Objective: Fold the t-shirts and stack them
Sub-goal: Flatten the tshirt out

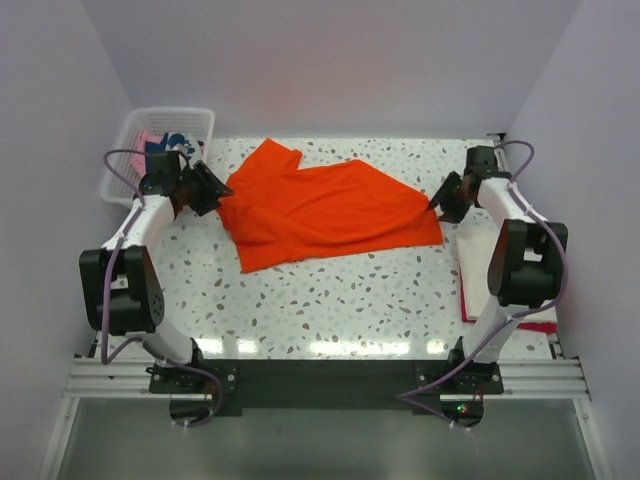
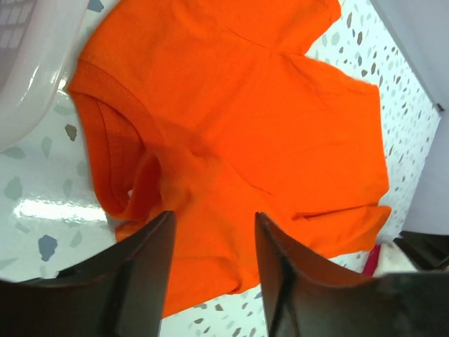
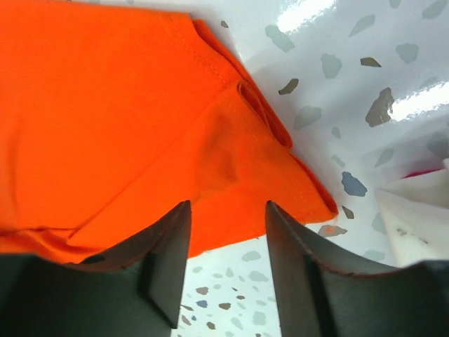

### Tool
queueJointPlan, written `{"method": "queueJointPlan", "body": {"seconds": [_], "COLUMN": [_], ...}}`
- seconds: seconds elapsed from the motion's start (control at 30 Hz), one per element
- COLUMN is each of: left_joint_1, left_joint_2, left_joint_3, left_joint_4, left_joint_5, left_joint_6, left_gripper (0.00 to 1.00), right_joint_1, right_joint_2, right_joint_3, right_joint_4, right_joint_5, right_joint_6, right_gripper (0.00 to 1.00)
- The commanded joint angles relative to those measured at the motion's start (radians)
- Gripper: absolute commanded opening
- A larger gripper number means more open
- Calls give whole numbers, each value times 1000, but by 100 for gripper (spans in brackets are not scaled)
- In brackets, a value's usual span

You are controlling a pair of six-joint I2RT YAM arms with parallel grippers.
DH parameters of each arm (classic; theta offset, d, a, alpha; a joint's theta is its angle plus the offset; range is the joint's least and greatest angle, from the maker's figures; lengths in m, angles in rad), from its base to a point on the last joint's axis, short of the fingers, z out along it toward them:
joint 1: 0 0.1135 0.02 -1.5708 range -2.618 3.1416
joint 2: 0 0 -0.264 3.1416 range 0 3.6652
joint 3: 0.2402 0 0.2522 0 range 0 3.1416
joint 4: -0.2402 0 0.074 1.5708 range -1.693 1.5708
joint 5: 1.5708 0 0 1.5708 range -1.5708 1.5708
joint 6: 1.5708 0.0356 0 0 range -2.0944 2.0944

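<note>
My orange t-shirt lies flat, not yet folded; left gripper and right gripper stand spread, pinching nothing. I judge most folding remains; the basket holds more.

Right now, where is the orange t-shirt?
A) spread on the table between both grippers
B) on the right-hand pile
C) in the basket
A: the orange t-shirt lies spread on the table, with the left gripper at one end and the right gripper at the other, both open.
</note>
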Motion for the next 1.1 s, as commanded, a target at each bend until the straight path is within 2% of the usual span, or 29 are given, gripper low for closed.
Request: {"method": "queueJointPlan", "body": {"seconds": [0.0,0.07,0.2,0.23,0.3,0.33,0.43,0.57,1.07], "left_joint_1": [4,-2,-39,-71,-97,-163,-238,-254,-337], "left_joint_2": [-66,-142,-322,-383,-431,-461,-472,-450,-307], "left_joint_3": [-26,-87,-288,-369,-438,-492,-562,-607,-592], "left_joint_4": [66,40,35,36,33,38,47,65,148], "left_joint_5": [-13,-80,-217,-256,-304,-336,-399,-422,-395], "left_joint_6": [35,53,33,27,-10,-35,-79,-115,-129], "left_gripper": [61,62,59,59,56,56,54,52,51], "right_joint_1": [-5,4,65,90,116,130,144,147,147], "right_joint_2": [-70,-138,-283,-312,-381,-400,-447,-461,-426], "right_joint_3": [-34,-87,-219,-280,-336,-387,-452,-465,-482], "right_joint_4": [39,46,86,97,131,142,174,171,204], "right_joint_5": [17,38,107,115,129,132,140,138,157], "right_joint_6": [-25,-28,-28,-22,-11,-2,9,4,9], "right_gripper": [52,57,56,56,55,55,54,54,52]}}
